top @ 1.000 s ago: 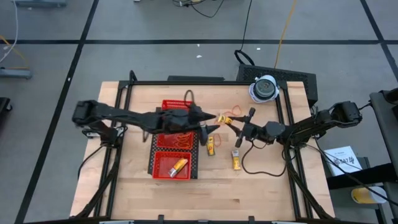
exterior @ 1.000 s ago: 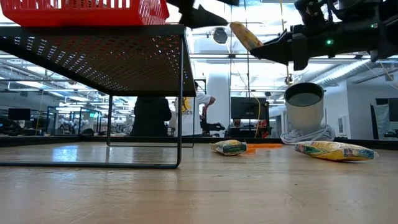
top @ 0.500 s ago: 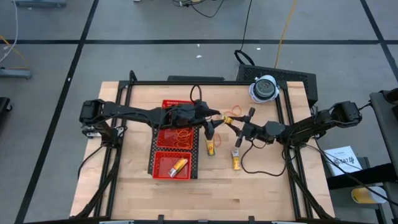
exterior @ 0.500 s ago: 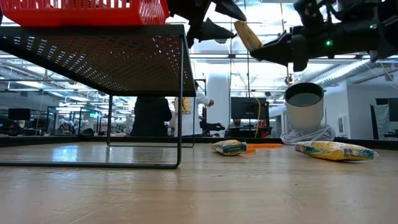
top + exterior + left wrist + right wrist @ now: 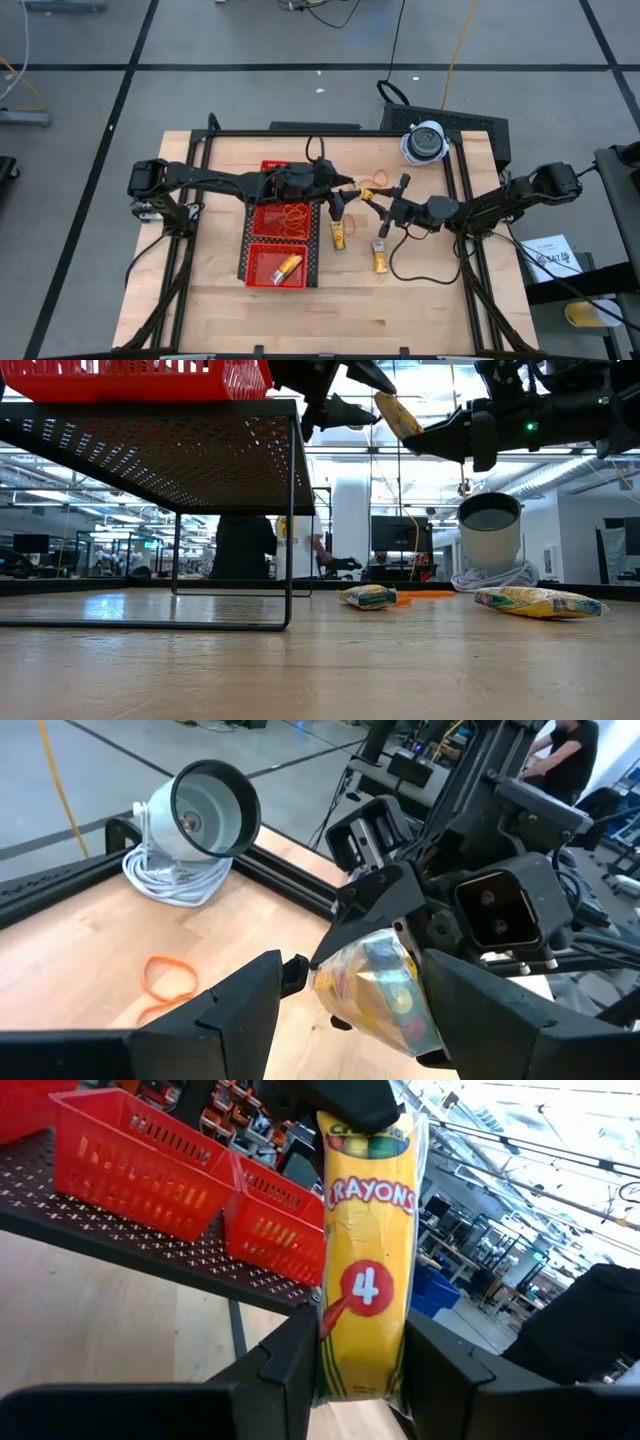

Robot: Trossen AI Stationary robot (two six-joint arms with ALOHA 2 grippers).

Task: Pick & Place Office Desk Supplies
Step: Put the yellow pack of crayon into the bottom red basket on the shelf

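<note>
A yellow crayon pack (image 5: 365,1250) hangs in the air to the right of the red tray, held by my right gripper (image 5: 360,1355), which reaches in from the table's right (image 5: 382,205). My left gripper (image 5: 360,965) is open and comes from the left (image 5: 345,192). Its fingers stand on either side of the pack's free end (image 5: 375,982), and I see no touch. Two more packs (image 5: 340,235) (image 5: 381,258) lie flat on the table. Another pack (image 5: 287,265) lies in the tray's near compartment, and orange rubber bands (image 5: 290,214) lie in the middle one. My right gripper pinches the crayon pack between its two fingers, on the long edges near one end (image 5: 362,1335). The fingers come from the table's right, about level, and lie along the pack. The pack is lifted clear, and its free end (image 5: 390,408) slants up toward my left gripper.
The red three-compartment tray (image 5: 262,250) sits on a black perforated stand (image 5: 150,450) left of centre. A white dome-like object (image 5: 425,142) on coiled cable stands at the far right corner. Loose orange rubber bands (image 5: 376,180) lie on the table behind the grippers.
My left gripper has moved only a little, beside the free end of the held crayon pack, and has turned about. My right gripper and the pack have stayed almost still.
</note>
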